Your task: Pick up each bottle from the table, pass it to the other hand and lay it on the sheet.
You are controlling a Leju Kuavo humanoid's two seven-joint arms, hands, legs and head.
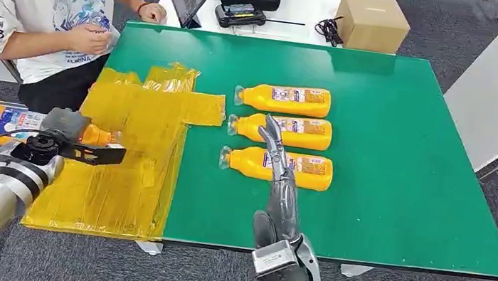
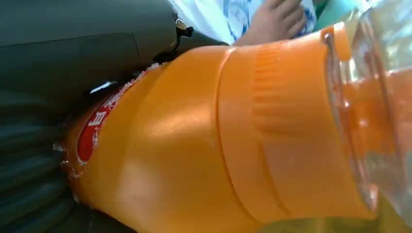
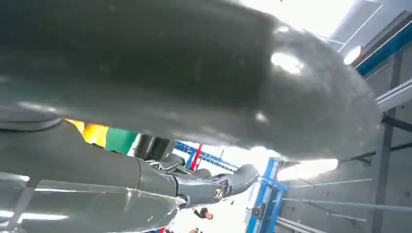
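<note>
A robot's left hand (image 1: 63,139) grips a full orange bottle (image 1: 1,121) by its smooth, likely slippery midsection beside the yellow sheet (image 1: 129,161), while its right hand (image 1: 276,144) hovers open-fingered over three bottles (image 1: 283,134) lying on the green table (image 1: 408,167).

Glossy orange plastic bottle (image 2: 204,145), crinkled shiny yellow sheet (image 1: 136,162), matt green table (image 1: 403,145)

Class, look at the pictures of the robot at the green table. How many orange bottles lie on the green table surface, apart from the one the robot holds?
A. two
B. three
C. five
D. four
B: three bottles lie in a column on the green table, while the left hand holds a fourth bottle.
</note>
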